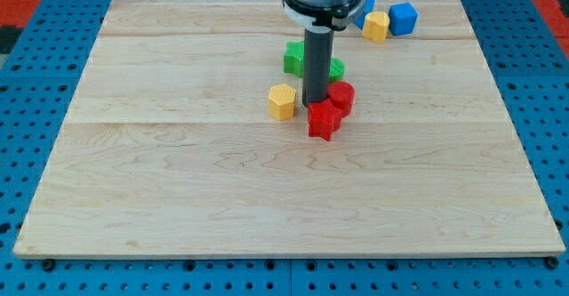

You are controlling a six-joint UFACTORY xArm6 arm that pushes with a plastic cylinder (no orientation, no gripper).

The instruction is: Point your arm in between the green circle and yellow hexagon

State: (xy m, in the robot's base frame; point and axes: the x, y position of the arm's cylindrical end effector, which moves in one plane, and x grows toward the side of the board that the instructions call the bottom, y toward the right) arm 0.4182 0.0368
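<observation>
My tip (316, 107) is the lower end of the dark rod, near the board's centre. A yellow hexagon (282, 101) lies just to its left, a small gap apart. A green block (294, 58) lies above the tip on the rod's left. A second green piece (335, 67), seemingly the green circle, peeks out on the rod's right, mostly hidden. A red star (324, 120) sits right below the tip and seems to touch it. A red cylinder (342, 95) stands at its right.
A second yellow block (376, 26) and a blue cube (403, 18) sit at the wooden board's (178, 198) top edge, right of the arm. Another blue piece (368, 6) shows partly behind the arm. Blue pegboard surrounds the board.
</observation>
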